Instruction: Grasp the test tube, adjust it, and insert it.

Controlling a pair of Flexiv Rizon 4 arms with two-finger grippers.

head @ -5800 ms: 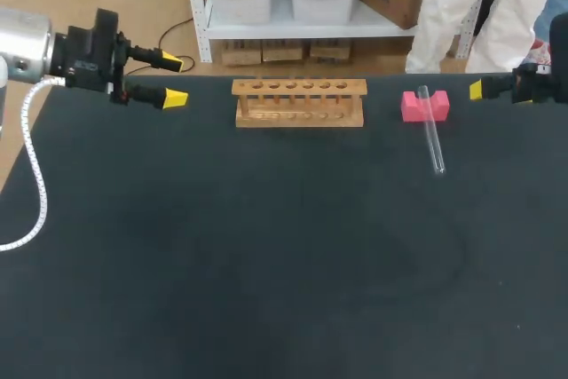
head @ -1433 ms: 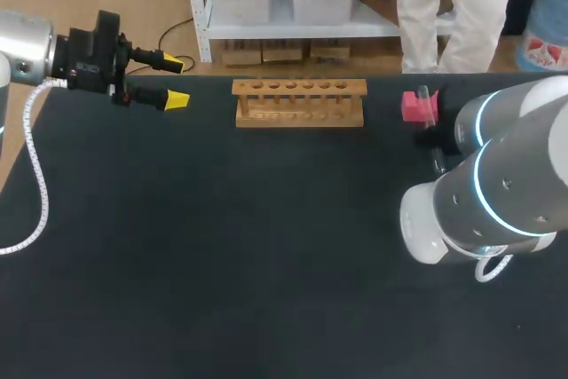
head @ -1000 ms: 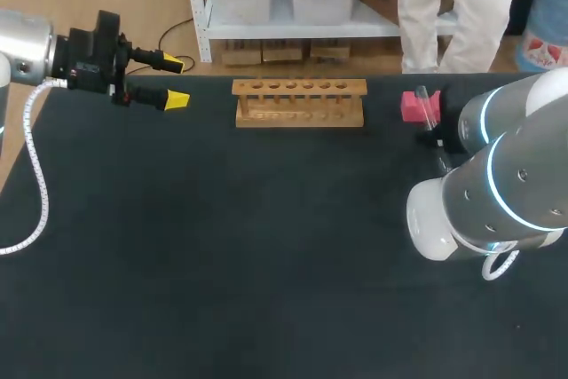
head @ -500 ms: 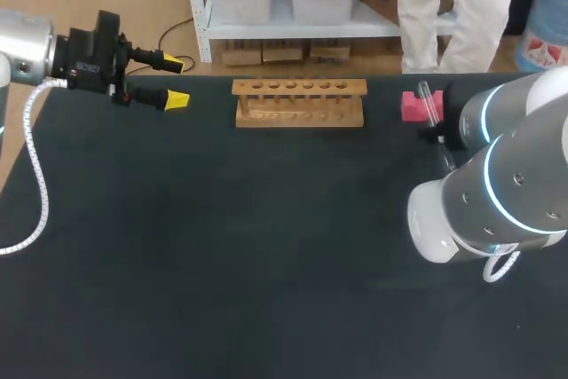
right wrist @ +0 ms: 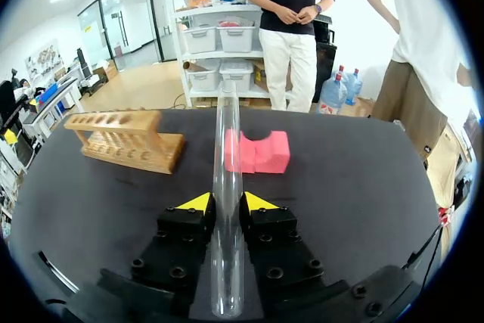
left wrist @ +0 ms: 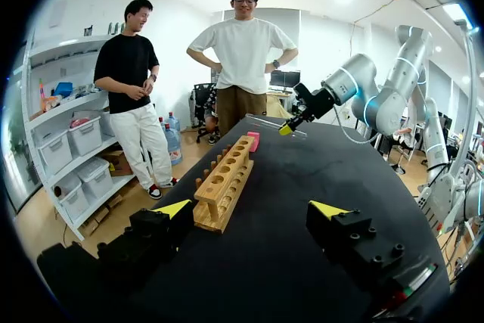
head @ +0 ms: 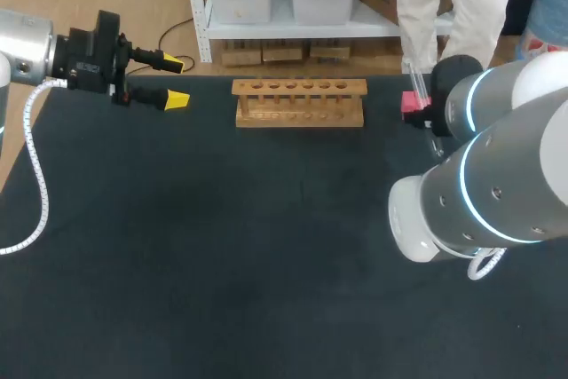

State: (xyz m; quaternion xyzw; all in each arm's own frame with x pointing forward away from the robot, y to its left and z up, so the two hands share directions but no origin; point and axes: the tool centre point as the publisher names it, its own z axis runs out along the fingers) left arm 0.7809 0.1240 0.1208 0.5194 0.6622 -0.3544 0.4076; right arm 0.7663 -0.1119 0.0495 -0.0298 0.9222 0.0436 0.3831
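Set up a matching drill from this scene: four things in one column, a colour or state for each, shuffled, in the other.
1 test tube
2 wooden rack
3 notched block
4 left end effector

A holds no tubes
B open, empty
C pink
D gripped by right end effector

Pairs: 1-D, 2-A, 3-C, 4-B

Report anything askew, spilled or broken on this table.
Nothing stands out. The rack stands upright with empty holes, the pink block sits flat near it, and the glass tube looks whole, clamped in the right pincer. No spill shows.
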